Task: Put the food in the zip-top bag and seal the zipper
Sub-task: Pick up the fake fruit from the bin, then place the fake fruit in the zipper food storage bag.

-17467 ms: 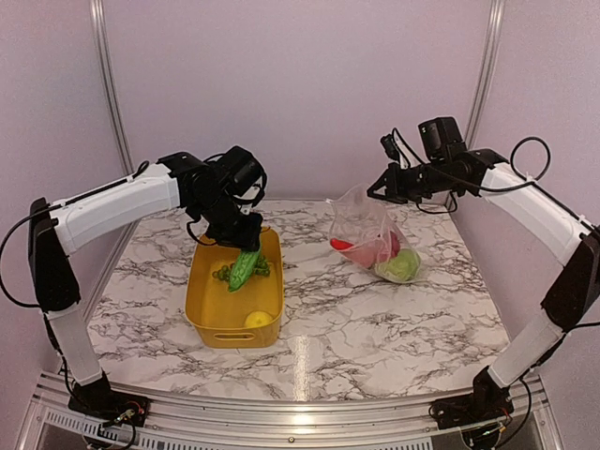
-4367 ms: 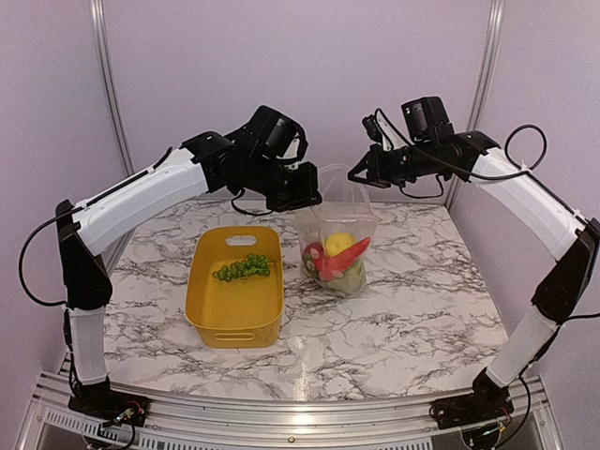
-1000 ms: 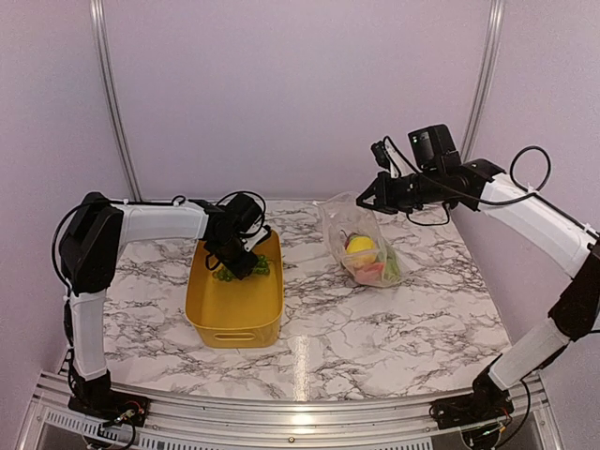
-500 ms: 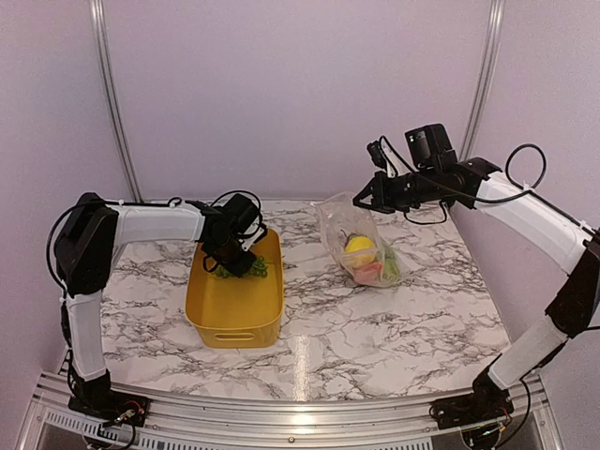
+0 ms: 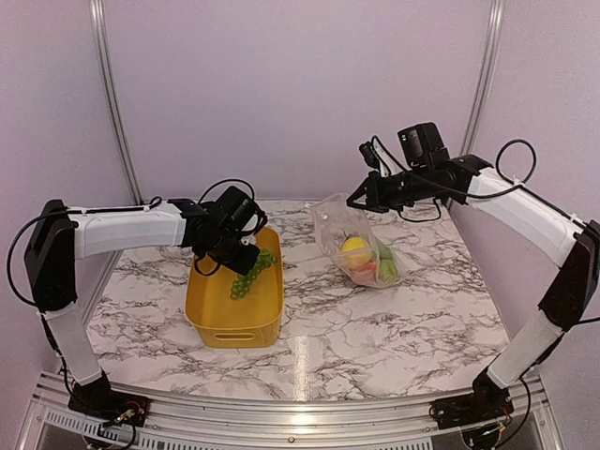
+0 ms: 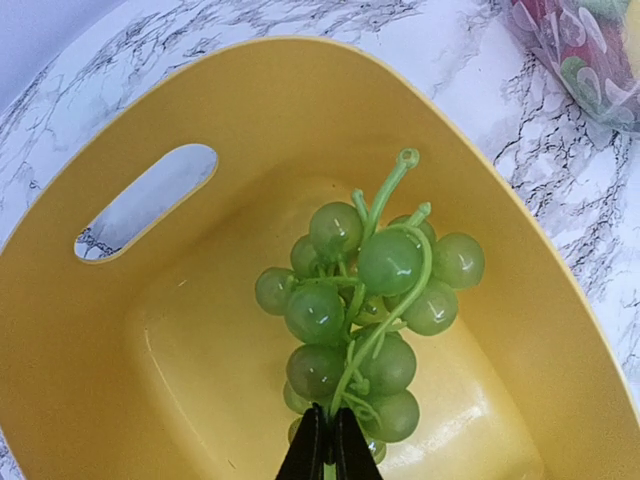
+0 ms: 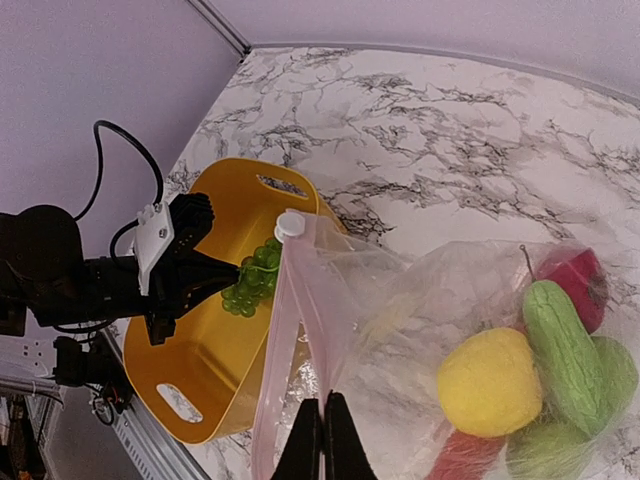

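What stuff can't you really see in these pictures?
- Left wrist view: the zip-top bag is cut off by the top right corner.
- Right wrist view: the red food under the lemon runs off the bottom edge.
- Left wrist view: the left gripper hides part of the grape bunch.

Yellow bin [image 5: 234,333] — upright — on marble table [image 5: 375,319].

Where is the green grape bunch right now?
In the top view the green grape bunch hangs from the left end effector over the yellow bin on the left, with the zip-top bag to its right.
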`<state>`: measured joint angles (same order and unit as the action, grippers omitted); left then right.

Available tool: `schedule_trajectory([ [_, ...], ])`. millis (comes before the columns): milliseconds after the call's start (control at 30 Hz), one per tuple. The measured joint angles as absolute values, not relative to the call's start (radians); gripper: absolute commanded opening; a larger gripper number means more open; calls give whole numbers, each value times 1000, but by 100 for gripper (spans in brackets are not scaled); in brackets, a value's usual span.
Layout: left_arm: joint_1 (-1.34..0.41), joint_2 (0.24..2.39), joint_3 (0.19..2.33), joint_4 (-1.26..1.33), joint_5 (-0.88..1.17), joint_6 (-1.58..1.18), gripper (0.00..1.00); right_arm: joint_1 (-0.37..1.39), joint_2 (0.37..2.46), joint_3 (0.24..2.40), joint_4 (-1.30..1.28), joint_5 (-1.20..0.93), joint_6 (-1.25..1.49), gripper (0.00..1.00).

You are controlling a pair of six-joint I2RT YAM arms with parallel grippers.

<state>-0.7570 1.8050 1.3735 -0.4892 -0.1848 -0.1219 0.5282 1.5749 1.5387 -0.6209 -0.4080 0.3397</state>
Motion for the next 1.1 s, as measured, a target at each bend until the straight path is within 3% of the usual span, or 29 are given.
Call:
schedule_trajectory([
  [467, -778, 1715, 1269, -492, -199, -258, 0, 529, 1638, 1580, -641, -442, 329, 0],
  [1100, -778, 1507, 1348, -487, -162, -337, 0, 529, 1638, 1656, -675, -418, 329, 0],
])
